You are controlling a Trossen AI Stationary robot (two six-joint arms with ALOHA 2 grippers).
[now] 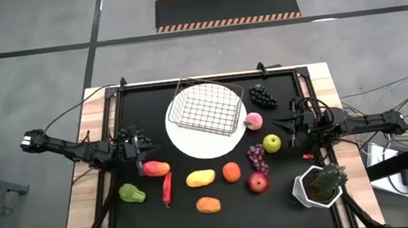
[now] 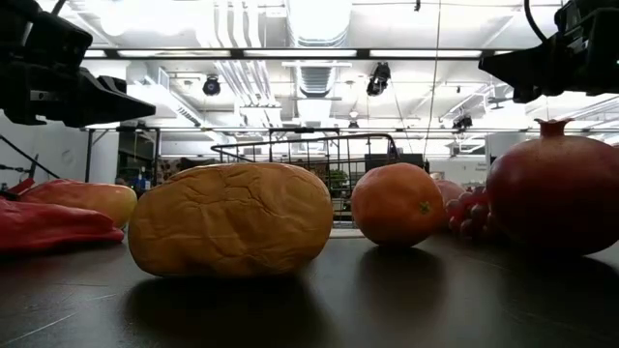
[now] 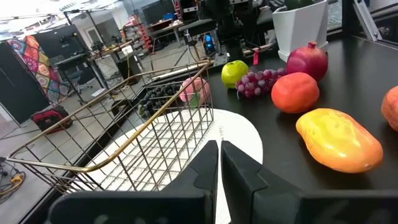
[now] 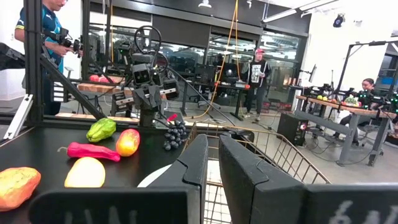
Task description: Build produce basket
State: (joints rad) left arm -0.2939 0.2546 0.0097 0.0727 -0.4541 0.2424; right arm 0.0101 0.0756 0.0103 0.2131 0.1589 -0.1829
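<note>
The wire basket (image 1: 205, 111) sits empty on a round white plate (image 1: 192, 142) near the middle of the black tabletop (image 1: 289, 204), toward its far edge. None of the produce is inside it. A dark grape bunch (image 1: 263, 96) lies just beside the basket toward the far right corner, with a pink peach (image 1: 253, 120) touching the plate's rim. Toward the near edge lie a green apple (image 1: 272, 143), purple grapes (image 1: 257, 156), a pomegranate (image 1: 257, 183), an orange (image 1: 231, 172), a yellow mango (image 1: 200, 178), a second orange-coloured fruit (image 1: 208, 204), a red chili (image 1: 167, 188), a green pepper (image 1: 131, 192) and a red-yellow mango (image 1: 156, 168). A white hexagonal plant pot (image 1: 312, 189) stands at the near right corner.

The left pincer (image 1: 147, 147) hovers by the left edge, fingers pressed together, holding nothing. The right pincer (image 1: 280, 126) hangs by the right edge, fingers nearly together, also empty.

I can read no labels or writing on anything.
</note>
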